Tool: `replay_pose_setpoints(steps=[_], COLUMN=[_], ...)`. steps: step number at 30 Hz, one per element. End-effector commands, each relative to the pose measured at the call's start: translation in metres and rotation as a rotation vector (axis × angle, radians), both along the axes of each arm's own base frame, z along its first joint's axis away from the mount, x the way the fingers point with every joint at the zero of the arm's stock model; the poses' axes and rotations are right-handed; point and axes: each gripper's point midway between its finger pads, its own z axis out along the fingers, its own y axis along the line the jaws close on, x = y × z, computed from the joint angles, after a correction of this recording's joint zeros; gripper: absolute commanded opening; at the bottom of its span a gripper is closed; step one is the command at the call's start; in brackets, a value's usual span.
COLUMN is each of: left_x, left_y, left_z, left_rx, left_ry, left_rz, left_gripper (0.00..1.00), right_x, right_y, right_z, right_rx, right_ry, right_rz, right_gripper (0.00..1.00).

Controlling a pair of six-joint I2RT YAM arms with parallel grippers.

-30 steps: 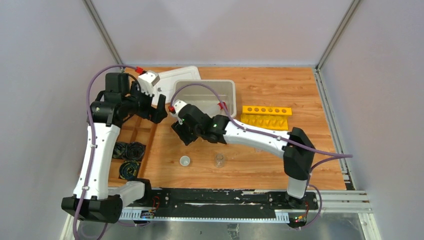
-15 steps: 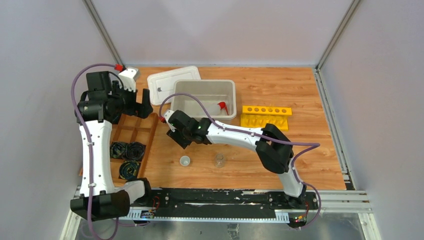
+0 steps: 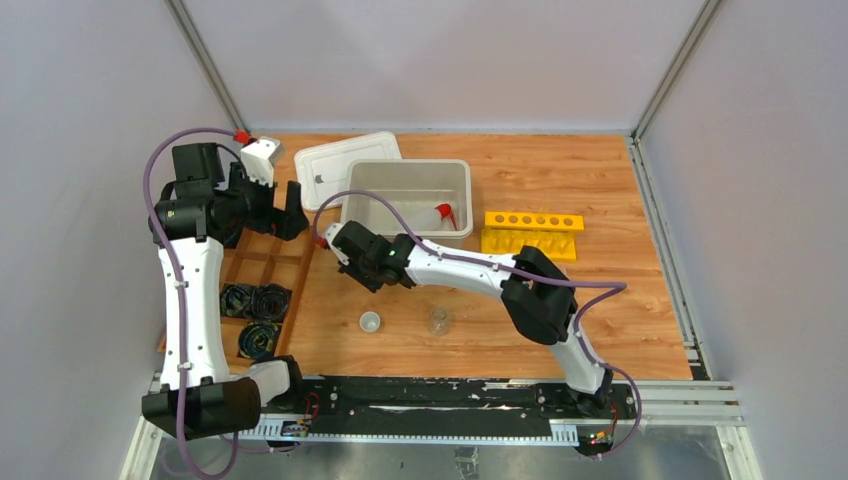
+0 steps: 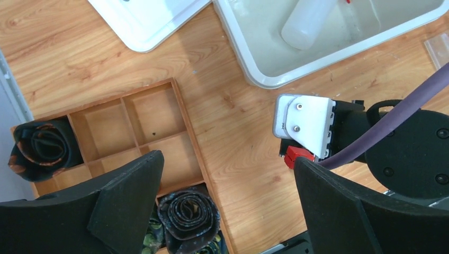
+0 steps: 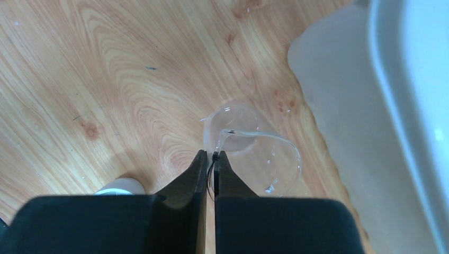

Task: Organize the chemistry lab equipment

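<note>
1. Clear glass beaker [image 5: 257, 153]: pinched by its thin wall in the right gripper [image 5: 213, 157]. Jaws drawn almost together, with only the glass between them. Seen tilted in the wrist view. Cannot tell which end faces the camera, nor whether the glass touches the table [image 5: 106, 79].
2. Around the right gripper: bare wood grain beneath the beaker. Tiny white cup [image 5: 119, 186] at the lower edge of the wrist view, partly hidden behind one finger and apart from the beaker. Corner of the pale plastic bin [image 5: 394, 95] near, on the far side of the beaker from the cup.
3. Left gripper [image 4: 227, 203]: jaws spread wide, nothing between them. Hanging above the table, over the edge of the wooden compartment tray [image 4: 132, 124].
4. Below the left gripper: dark patterned cloth rolls lodged in the tray's compartments, one at the outer corner, another by the near finger. White lid [image 4: 143, 21] flat on the table, just beside the bin. White squeeze bottle [image 4: 310, 24] lying on its side inside the bin.
5. Overhead view, front of the table: second small glass beaker [image 3: 437, 319] standing upright, near the tiny white cup but not touching it. Both well apart from the bin.
6. Yellow test-tube rack [image 3: 530, 235] on the table to the right of the bin, near its corner, apart from both arms.
</note>
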Motion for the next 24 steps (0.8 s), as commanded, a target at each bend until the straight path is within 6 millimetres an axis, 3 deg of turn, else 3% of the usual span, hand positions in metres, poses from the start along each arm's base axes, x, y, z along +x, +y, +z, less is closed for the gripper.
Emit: replay_pose_setpoints(steps=[1, 8, 11, 13, 16, 19, 24], left_x=[-0.004, -0.007, -0.012, -0.018, -0.025, -0.035, -0.053], left_y=[-0.006, -0.009, -0.015, -0.023, -0.032, -0.040, -0.055], left_z=[0.005, -0.004, -0.007, -0.011, -0.017, -0.033, -0.068], left_rx=[-0.015, -0.012, -0.019, -0.037, -0.058, -0.003, 0.082], left_ry=[-0.026, -0.018, -0.024, -0.017, -0.009, 0.014, 0.075], left_rz=[-0.052, -0.093, -0.143, -0.195, -0.252, -0.319, -0.441], left_gripper=[0.99, 0.98, 0.97, 0.97, 0.95, 0.95, 0.95], right_x=[0.003, -0.009, 0.003, 0.021, 0.057, 0.093, 0.125], right_y=[0.001, -0.013, -0.034, -0.051, -0.081, -0.113, -0.136], right_z=[0.052, 0.178, 0.212, 0.223, 0.216, 0.193, 0.154], right_rx=[0.052, 0.254, 0.296, 0.305, 0.275, 0.211, 0.139], right_ry=[-0.039, -0.108, -0.145, -0.161, -0.134, -0.086, -0.030], right_rz=[0.031, 0.061, 0.000, -0.064, -0.213, -0.369, -0.486], right_gripper=[0.00, 0.00, 0.00, 0.00, 0.00, 0.00, 0.00])
